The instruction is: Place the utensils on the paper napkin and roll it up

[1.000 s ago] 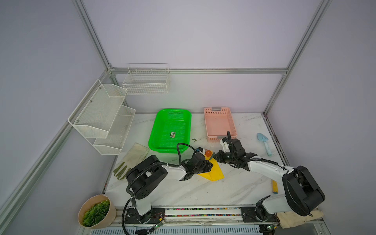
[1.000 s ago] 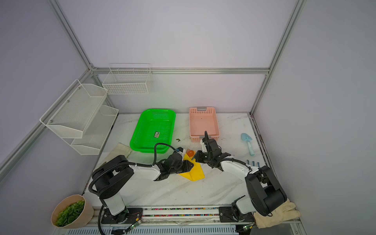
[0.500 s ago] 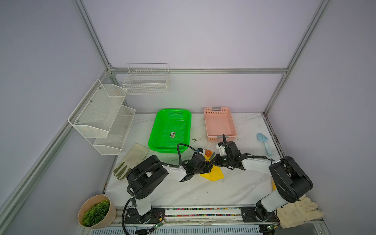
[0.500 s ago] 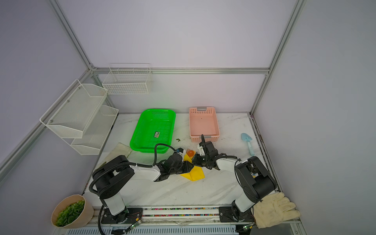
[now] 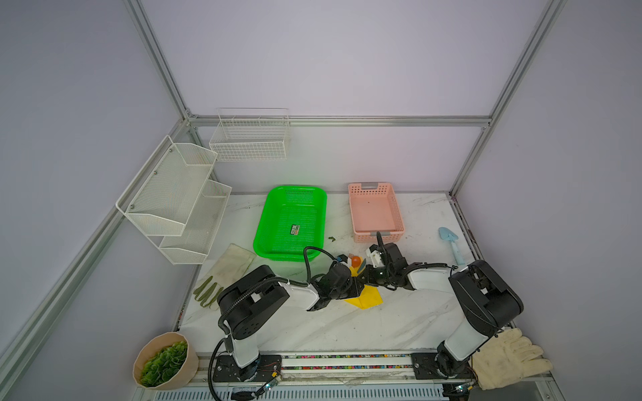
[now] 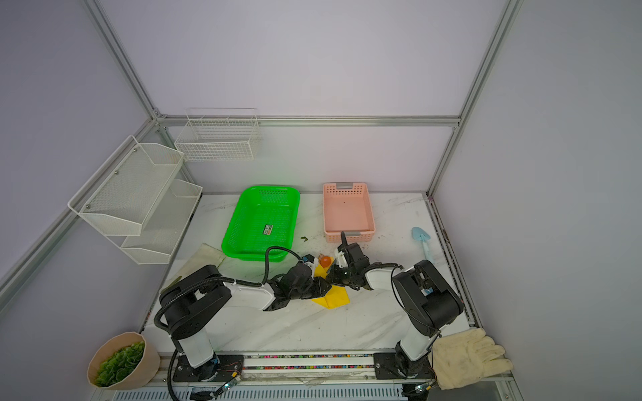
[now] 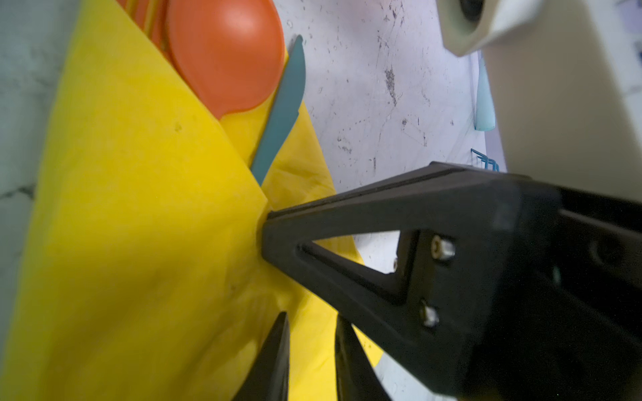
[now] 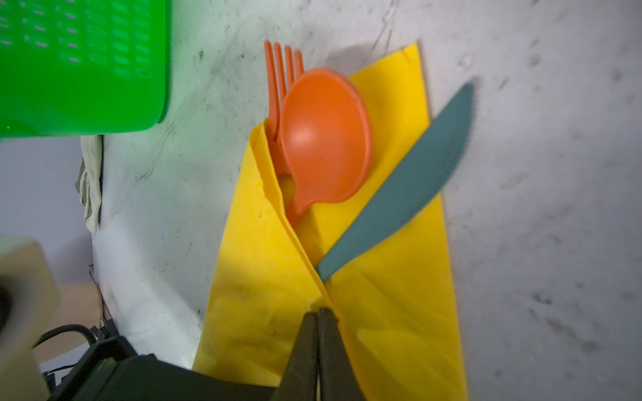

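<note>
The yellow paper napkin lies on the white table with one side folded over the utensils' handles. The orange spoon, orange fork and teal knife stick out of the fold at its far end. My right gripper is shut, its tips pressing on the folded edge. My left gripper hovers over the napkin with a narrow gap and nothing between its fingers. In both top views the two grippers meet over the napkin.
Behind the napkin stand a green basket and a pink basket. A light blue toy shovel lies at the right. Cream gloves lie at the left and front right. White wire shelves hang on the left wall.
The right arm has drawn in and its gripper has come down onto the napkin's fold. The left jaws have stayed a little apart. The front right glove has come into fuller view.
</note>
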Controlling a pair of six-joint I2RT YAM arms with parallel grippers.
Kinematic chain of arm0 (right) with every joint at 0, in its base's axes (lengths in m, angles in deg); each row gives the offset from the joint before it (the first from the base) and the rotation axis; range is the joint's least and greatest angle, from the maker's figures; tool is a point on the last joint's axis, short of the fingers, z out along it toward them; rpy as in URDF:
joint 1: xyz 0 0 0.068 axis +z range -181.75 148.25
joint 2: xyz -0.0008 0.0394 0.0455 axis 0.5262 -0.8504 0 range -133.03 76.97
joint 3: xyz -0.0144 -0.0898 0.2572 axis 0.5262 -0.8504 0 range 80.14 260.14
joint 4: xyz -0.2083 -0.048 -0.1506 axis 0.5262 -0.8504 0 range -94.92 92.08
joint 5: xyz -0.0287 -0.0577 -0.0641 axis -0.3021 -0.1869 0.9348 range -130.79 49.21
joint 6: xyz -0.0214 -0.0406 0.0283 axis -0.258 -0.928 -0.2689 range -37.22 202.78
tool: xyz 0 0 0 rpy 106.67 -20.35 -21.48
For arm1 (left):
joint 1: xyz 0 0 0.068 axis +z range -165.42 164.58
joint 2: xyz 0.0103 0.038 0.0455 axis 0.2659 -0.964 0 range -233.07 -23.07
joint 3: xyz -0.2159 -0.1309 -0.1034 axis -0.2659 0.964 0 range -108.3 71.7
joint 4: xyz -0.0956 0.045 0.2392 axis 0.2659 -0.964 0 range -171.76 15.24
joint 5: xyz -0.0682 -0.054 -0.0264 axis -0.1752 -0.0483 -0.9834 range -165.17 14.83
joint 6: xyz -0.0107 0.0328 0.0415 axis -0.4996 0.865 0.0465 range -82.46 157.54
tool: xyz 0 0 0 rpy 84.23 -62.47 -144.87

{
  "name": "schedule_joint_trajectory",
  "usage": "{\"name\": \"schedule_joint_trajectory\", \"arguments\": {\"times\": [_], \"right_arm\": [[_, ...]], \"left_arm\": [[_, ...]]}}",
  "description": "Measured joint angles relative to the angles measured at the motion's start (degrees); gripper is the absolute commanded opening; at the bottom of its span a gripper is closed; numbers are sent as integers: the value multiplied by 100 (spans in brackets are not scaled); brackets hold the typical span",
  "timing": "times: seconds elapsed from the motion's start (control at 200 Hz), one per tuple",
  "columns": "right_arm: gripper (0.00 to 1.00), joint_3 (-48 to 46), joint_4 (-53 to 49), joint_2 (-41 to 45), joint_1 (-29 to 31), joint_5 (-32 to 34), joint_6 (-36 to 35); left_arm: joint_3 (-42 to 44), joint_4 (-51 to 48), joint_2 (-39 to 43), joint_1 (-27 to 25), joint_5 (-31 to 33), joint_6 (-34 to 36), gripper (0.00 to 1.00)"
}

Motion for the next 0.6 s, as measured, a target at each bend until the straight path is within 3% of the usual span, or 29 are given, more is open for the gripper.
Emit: {"name": "schedule_joint_trajectory", "arguments": {"times": [0.12,0.245,0.44,0.6], "right_arm": [[7,0,92,-46,2,55,-52],[7,0,212,-96,7,59,-105],[4,-68,321,-70,24,116,-125],[4,-76,321,-44,50,221,-127]], "left_arm": [[44,-212,227,0,0,9,43],[46,-634,817,9,175,109,44],[463,-632,2041,328,365,223,36],[848,-549,2120,494,376,289,30]]}}
